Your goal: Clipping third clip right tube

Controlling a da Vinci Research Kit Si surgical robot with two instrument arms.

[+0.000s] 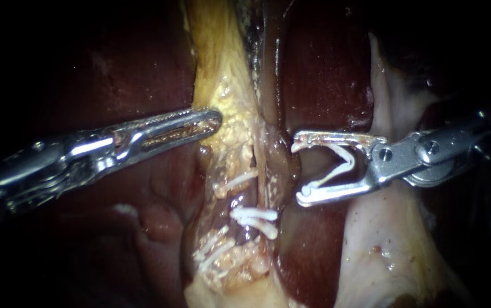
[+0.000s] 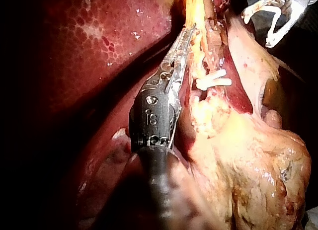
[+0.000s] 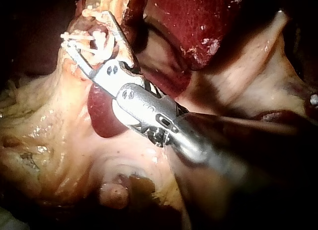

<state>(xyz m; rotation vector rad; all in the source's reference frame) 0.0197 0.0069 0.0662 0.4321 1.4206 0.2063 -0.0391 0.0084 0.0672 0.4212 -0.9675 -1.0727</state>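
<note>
In the endoscope view my right instrument point(image 1: 301, 171) comes in from the right. Its jaws stand wide apart and carry an open white clip point(image 1: 342, 165) between them. Their tips lie just right of the brownish right tube point(image 1: 282, 162), not around it. Lower on that tube sit two white clips point(image 1: 254, 217). My left instrument point(image 1: 208, 121) reaches in from the left, its jaws together on the edge of the yellow fatty tissue point(image 1: 228, 108). The left wrist view shows those jaws point(image 2: 188, 34) lying along the yellow strand. The right wrist view shows the clip-carrying jaws point(image 3: 87, 30) beside the clipped tissue.
More white clips point(image 1: 239, 179) point(image 1: 216, 251) cross the fatty strand left of the right tube. Dark red liver point(image 1: 325, 74) lies behind and to both sides. A pale sheet of tissue point(image 1: 382, 228) hangs under the right instrument's shaft.
</note>
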